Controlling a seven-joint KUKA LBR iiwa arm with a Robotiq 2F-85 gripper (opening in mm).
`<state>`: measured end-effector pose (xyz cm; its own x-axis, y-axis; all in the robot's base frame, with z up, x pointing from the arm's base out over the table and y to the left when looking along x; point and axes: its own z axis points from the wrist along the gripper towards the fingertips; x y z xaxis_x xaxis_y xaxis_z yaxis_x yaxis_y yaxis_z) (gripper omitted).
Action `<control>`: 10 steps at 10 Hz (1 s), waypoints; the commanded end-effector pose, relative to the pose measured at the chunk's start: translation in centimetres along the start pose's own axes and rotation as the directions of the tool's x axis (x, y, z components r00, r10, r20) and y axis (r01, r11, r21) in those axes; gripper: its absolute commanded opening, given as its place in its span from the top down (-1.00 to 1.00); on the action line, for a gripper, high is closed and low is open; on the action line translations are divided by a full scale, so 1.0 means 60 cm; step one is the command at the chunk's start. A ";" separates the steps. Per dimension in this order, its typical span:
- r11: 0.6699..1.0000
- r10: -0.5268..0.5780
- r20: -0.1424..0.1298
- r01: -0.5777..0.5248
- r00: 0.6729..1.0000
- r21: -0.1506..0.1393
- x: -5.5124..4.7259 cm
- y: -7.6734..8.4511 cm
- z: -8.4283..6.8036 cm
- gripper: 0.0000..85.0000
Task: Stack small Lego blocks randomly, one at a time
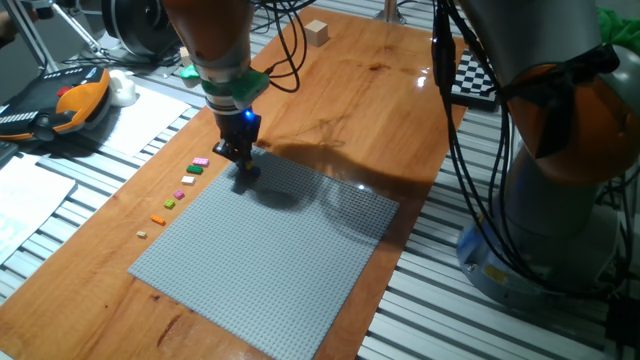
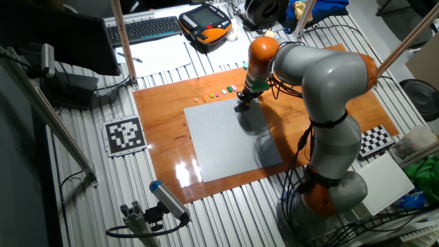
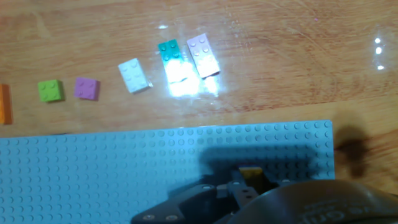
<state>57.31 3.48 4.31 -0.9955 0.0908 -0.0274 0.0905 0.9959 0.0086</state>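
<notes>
My gripper is low over the far corner of the grey baseplate, its tips at or just above the studs. In the hand view the dark fingers close together around a small yellow Lego block over the plate. On the wood beside the plate's edge lies a row of small Lego blocks: pink, teal, white, purple, lime and orange. The same row runs left of the gripper, and shows near the gripper in the other fixed view.
A wooden cube stands at the far end of the wooden table. An orange teach pendant and papers lie to the left. A checkerboard is at the right edge, and the arm's base stands to the right.
</notes>
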 end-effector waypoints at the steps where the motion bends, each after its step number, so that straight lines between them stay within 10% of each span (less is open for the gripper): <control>1: 1.000 0.008 0.002 -0.008 1.000 0.004 -0.004 -0.002 -0.006 0.60; 2: 1.000 0.013 0.002 -0.013 1.000 0.004 -0.007 -0.002 -0.009 0.20; 7: 1.000 0.003 -0.006 -0.003 1.000 0.019 -0.020 0.000 -0.041 0.20; 9: 0.999 -0.036 -0.016 0.036 0.999 -0.007 -0.026 -0.016 -0.073 1.00; 10: 0.999 -0.042 -0.018 0.041 0.999 -0.027 -0.029 -0.031 -0.087 1.00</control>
<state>58.74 1.44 9.56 -0.9987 0.0493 -0.0096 0.0490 0.9983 0.0305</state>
